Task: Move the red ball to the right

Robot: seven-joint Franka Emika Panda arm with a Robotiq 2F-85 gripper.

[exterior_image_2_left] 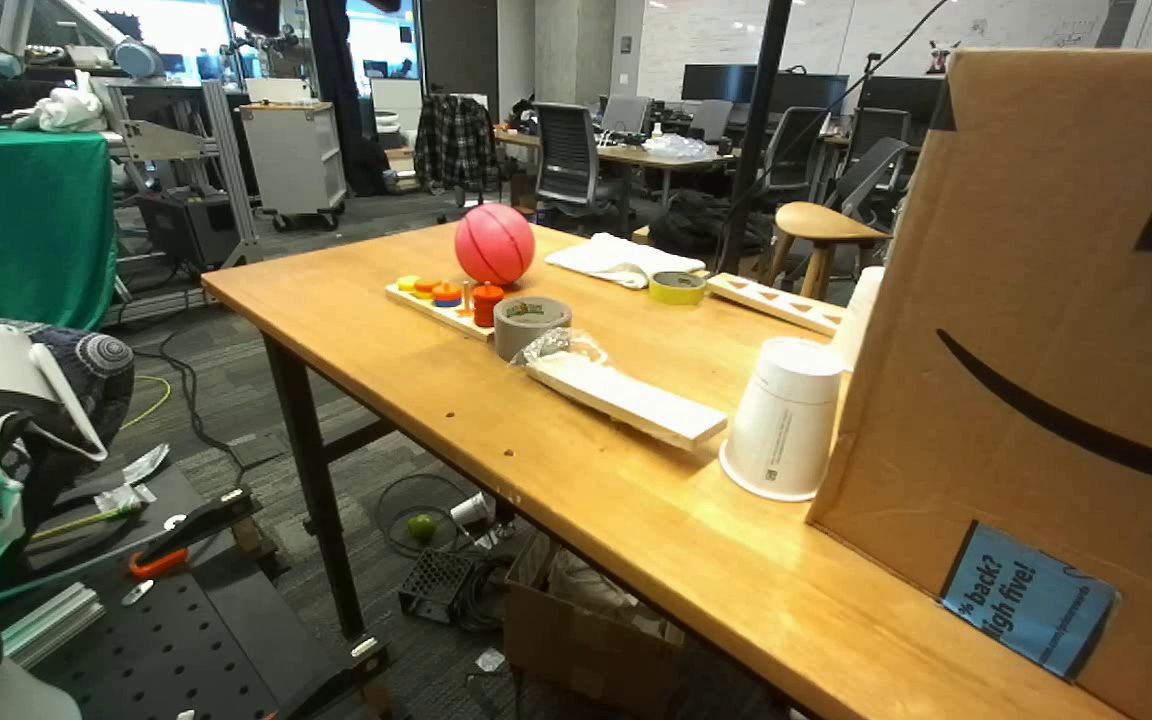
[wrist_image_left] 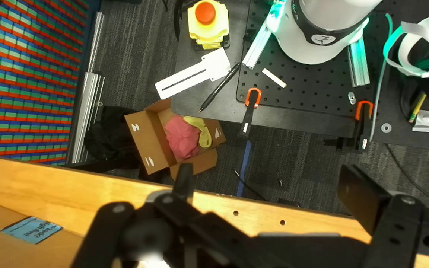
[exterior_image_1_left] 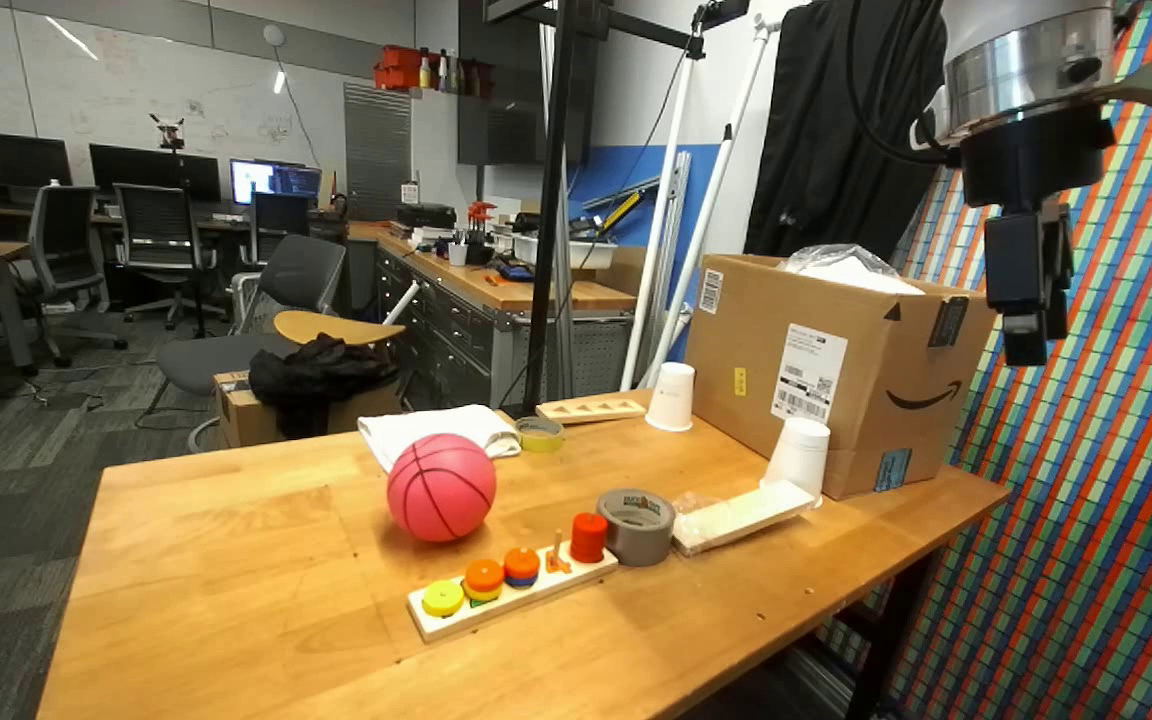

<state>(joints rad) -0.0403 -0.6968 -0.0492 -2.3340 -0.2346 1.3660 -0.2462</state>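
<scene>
I have the gripper (wrist_image_left: 268,184) spread and empty; contacting the pink-red ball (exterior_image_1_left: 441,487) off-centre could, I judge, roll it into the nearby peg toy (exterior_image_1_left: 514,596) or off the table (exterior_image_1_left: 236,590).

Both exterior views are bright and evenly lit. Light streaks glare off the whiteboard (exterior_image_1_left: 196,90), and the far windows (exterior_image_2_left: 386,35) are washed out. Under the ball (exterior_image_1_left: 441,488) a soft shadow falls on the counter (exterior_image_1_left: 226,570). In the wrist view, green light tints a metal rail (wrist_image_left: 261,42); the hand (wrist_image_left: 266,181) is dark, its nearest parts seemingly out of focus.
</scene>
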